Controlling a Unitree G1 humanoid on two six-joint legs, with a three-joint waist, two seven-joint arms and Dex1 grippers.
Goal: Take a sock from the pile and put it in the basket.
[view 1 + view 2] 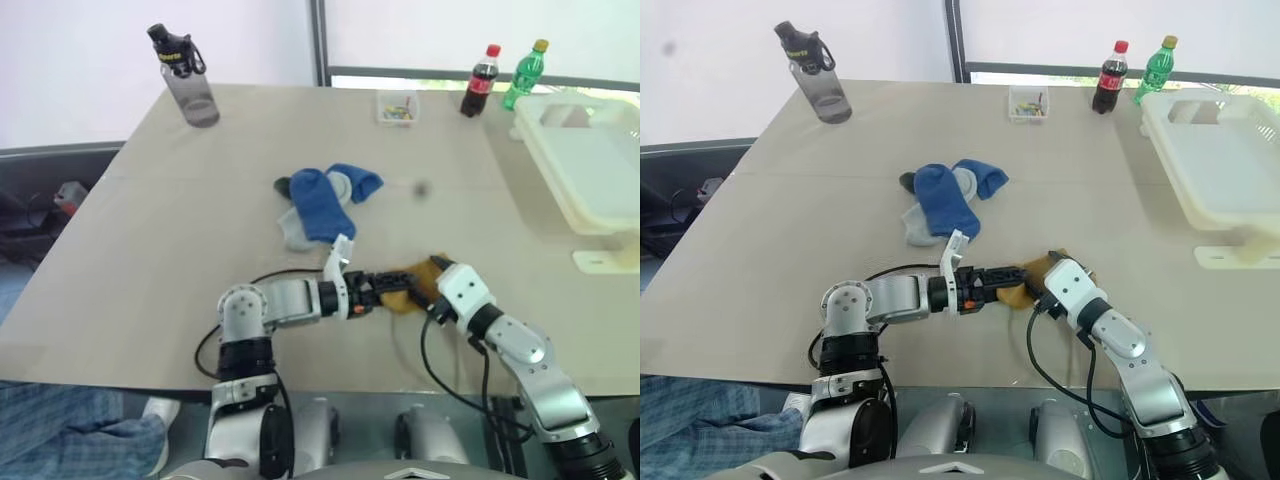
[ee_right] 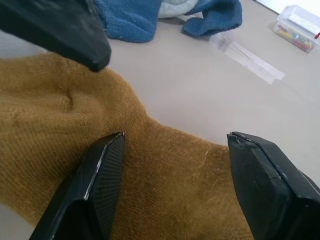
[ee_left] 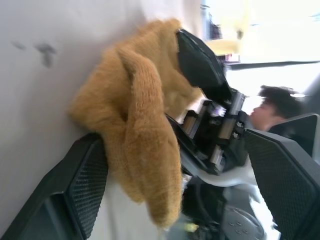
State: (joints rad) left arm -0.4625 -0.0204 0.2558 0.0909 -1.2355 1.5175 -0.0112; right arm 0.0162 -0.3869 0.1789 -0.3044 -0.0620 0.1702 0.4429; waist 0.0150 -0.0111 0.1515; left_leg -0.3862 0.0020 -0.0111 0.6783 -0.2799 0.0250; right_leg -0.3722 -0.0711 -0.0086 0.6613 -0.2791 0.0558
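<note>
A mustard-brown sock lies on the table near the front edge, apart from the pile of blue and light grey socks further back. My left gripper points to the right. It is open, with the sock between its wide-spread fingers. My right gripper meets it from the other side. Its fingers stand apart and straddle the same sock. The whitish basket sits at the table's far right.
A grey water bottle stands at the back left. A small clear box, a cola bottle and a green bottle line the back edge. A white plastic piece lies before the basket. A person is at the front left.
</note>
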